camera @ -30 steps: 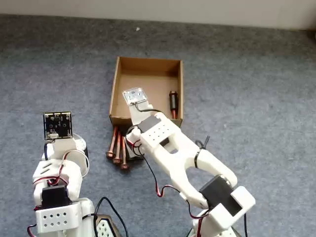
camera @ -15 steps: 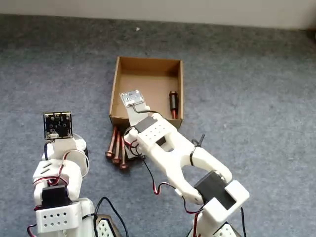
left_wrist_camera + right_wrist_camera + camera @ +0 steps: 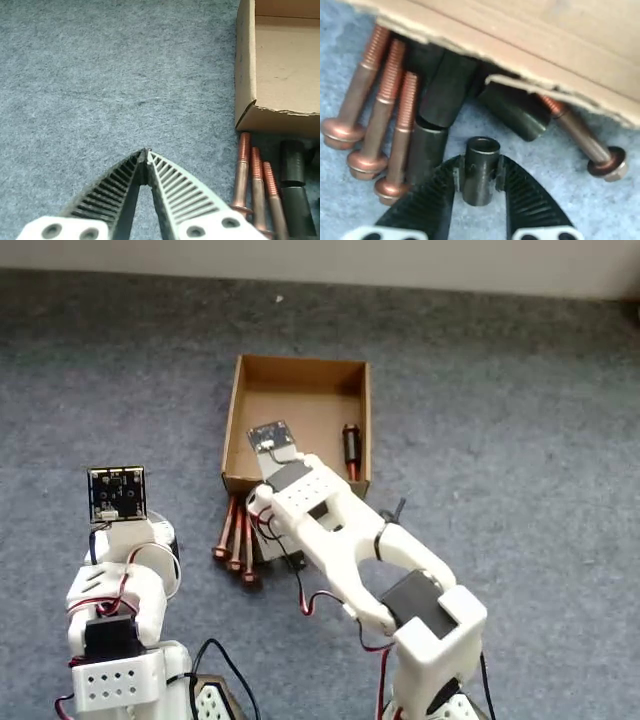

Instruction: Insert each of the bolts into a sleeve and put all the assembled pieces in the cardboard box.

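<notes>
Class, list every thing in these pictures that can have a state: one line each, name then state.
left gripper: shut, empty.
right gripper: shut on the held sleeve.
held sleeve: no bolt in it.
cardboard box: open, one assembled piece inside.
three bolts: bare, side by side outside the box.
fourth bolt: bare, against the box wall.
loose sleeves: lying by the box wall.

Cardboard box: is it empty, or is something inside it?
Not empty: the cardboard box holds one bolt in a dark sleeve, lying by a side wall.

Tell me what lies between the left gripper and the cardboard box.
Nothing: in the left wrist view, bare grey carpet runs from the shut left gripper to the cardboard box.
</notes>
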